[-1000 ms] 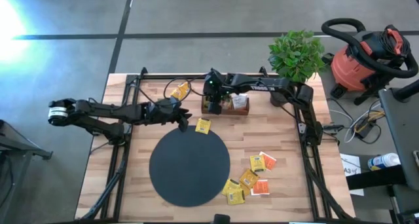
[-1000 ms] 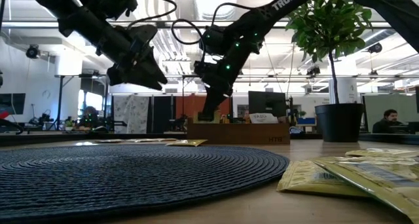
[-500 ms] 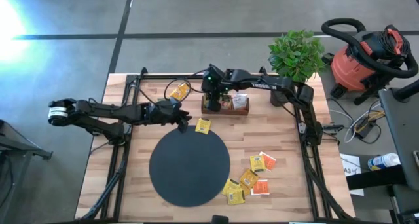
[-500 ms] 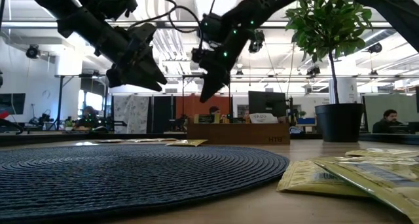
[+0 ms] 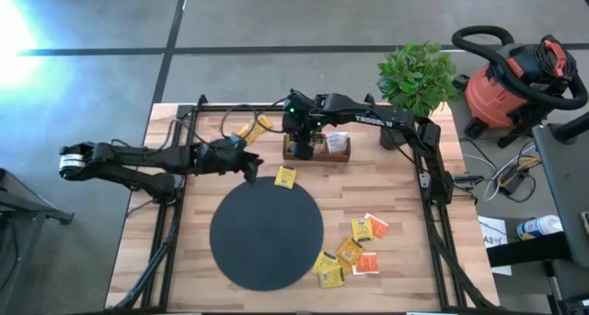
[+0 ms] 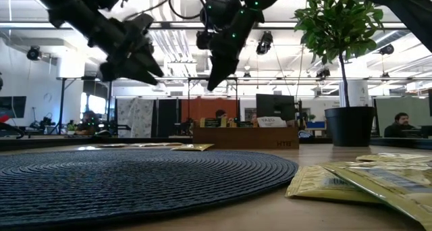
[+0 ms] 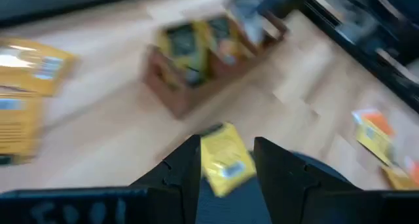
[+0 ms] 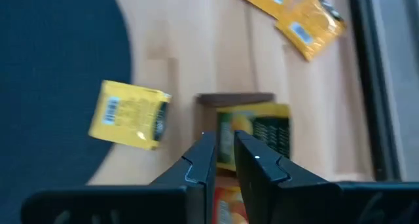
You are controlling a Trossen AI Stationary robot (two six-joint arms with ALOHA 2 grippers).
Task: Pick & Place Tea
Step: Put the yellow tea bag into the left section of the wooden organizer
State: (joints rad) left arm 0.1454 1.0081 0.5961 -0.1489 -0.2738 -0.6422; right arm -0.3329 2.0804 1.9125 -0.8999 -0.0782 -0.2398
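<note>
Since a second ago, my left arm has drawn back away from the black disc [image 5: 267,233], and its left gripper [image 5: 250,164] now hangs above the bare wood just beyond the disc's far-left rim, higher in the low view than before. My right gripper [image 5: 296,142] has also risen and now sits above the left end of the wooden tray [image 5: 316,155], which stands just past the disc's far edge.

From the left wrist camera I see the left fingers [image 7: 185,171] spread apart with nothing between them; a yellow sachet [image 7: 226,156] lies flat on the table below the gap, right at the disc's far rim. It is the same single sachet [image 5: 285,176] seen from above. The right fingers [image 8: 204,160] are nearly pressed together, only a thin slit between them, and they grip nothing. Below them a yellow sachet with a dark-green mark [image 8: 254,138] stands in the tray's end compartment.

Two more yellow sachets [image 5: 253,127] lie on the wood beyond the disc, to the left of the tray. The main scatter of tea [image 5: 353,251], yellow with a few orange-red and white ones, lies by the disc's right rim, some touching it. A potted plant [image 5: 416,75] stands further to the right of the tray.
</note>
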